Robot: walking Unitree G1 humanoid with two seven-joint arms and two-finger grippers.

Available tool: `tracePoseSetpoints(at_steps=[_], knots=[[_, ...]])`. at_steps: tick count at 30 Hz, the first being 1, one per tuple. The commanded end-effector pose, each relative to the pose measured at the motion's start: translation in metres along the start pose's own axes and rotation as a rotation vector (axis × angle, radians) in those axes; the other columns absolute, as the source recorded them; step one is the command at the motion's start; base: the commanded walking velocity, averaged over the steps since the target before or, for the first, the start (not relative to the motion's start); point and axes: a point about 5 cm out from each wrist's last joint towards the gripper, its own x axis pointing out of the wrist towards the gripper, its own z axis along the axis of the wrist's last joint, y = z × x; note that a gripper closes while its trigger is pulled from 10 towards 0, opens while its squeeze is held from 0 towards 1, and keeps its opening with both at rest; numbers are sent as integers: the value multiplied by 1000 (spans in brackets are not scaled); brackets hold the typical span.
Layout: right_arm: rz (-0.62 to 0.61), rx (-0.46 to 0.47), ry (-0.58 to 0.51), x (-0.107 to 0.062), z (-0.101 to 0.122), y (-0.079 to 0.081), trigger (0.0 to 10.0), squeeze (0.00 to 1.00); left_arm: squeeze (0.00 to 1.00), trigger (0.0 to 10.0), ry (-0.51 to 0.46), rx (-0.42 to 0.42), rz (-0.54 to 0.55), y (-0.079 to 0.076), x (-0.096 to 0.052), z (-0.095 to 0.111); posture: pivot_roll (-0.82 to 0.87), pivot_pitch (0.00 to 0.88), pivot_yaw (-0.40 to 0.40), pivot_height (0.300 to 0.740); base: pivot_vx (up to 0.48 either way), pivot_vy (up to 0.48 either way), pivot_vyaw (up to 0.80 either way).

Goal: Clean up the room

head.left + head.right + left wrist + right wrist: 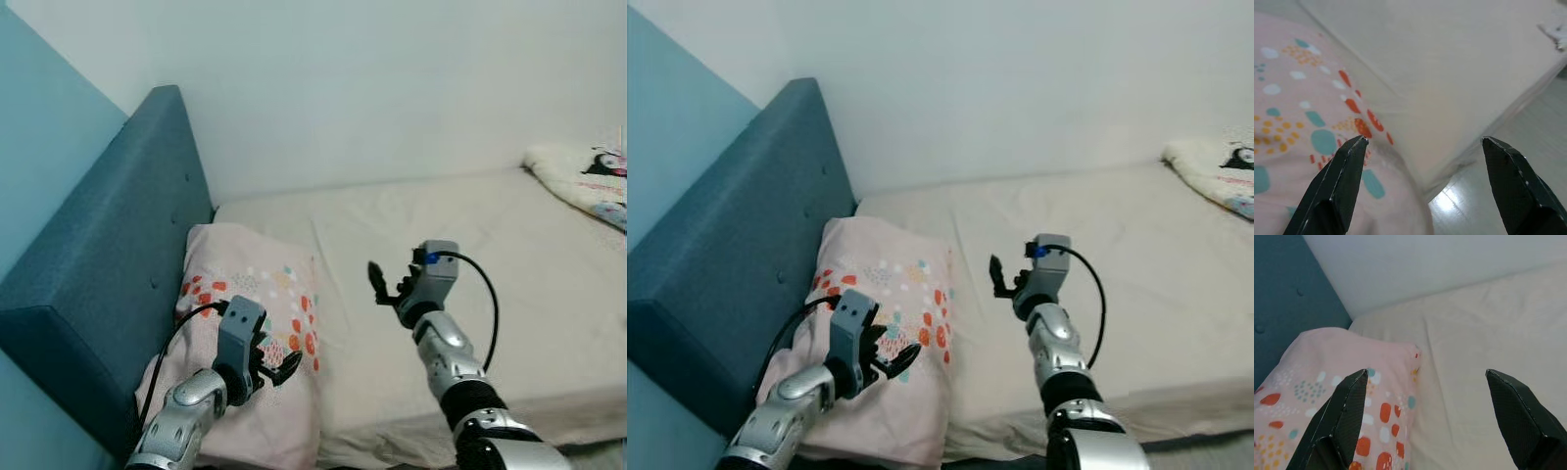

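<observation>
Both arms reach out low in front, the left end effector (pixel 279 364) spread above a pale pink pillow (pixel 257 294) dotted with red, teal and yellow, propped against the blue headboard (pixel 108 264) on the cream bed (pixel 509 255), the right end effector (pixel 384 286) spread beside it.

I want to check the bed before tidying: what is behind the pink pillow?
Behind the pillow stands the blue headboard; the pillow leans on it at the head of the mattress. The headboard's lower part there is covered, so anything tucked between them cannot be seen.
</observation>
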Motion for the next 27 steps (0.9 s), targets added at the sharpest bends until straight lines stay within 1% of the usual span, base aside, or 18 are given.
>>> tracePoseSetpoints(at_steps=[1, 6, 10, 11, 13, 15, 22, 23, 24, 27], knots=[[-1, 7, 11, 0, -1, 0, 10000, 0, 0, 10000, 6, -2, 4, -1, 0, -2, -188, 0, 29, 740, 0, -480, 0], [1, 3, 14, 0, -2, 1, 10000, 0, 0, 10000, 24, -22, 15, 1, 1, -6, -187, 0, 29, 740, 0, -473, 0], [1, 0, 22, 0, -3, 1, 10000, 0, 0, 10000, 21, -43, 85, 13, -1, -8, -186, 0, 31, 740, 0, 0, 0], [1, 0, 22, 0, -3, 1, 10000, 0, 0, 10000, 21, -43, 85, 13, -1, -8, -186, 0, 31, 740, 0, 0, 0], [0, -1, 25, 0, -4, 1, 10000, 0, 0, 10000, 27, -58, 149, 23, -1, -9, -186, 0, 31, 740, 0, 0, 0], [2, -1, 28, 0, -5, 1, 10000, 0, 0, 10000, 30, -70, 188, 29, -2, -10, -188, 0, 32, 740, 0, 0, 0], [10, -3, 42, -1, -8, 3, 10000, 0, 0, 10000, 11, -100, 257, 37, -5, -11, -186, 0, 30, 740, 0, 0, 0], [11, -4, 47, -2, -9, 3, 10000, 0, 0, 10000, -11, -137, 286, 41, -7, -11, -185, 0, 28, 740, 0, -480, 0], [11, -4, 47, -2, -9, 3, 10000, 0, 0, 10000, -11, -137, 286, 41, -7, -11, -185, 0, 28, 740, 0, -480, 0], [14, -6, 63, -3, -13, 4, 10000, 0, 0, 10000, -18, -180, 348, 49, -12, -18, -185, 0, 23, 740, 0, -480, 0]])
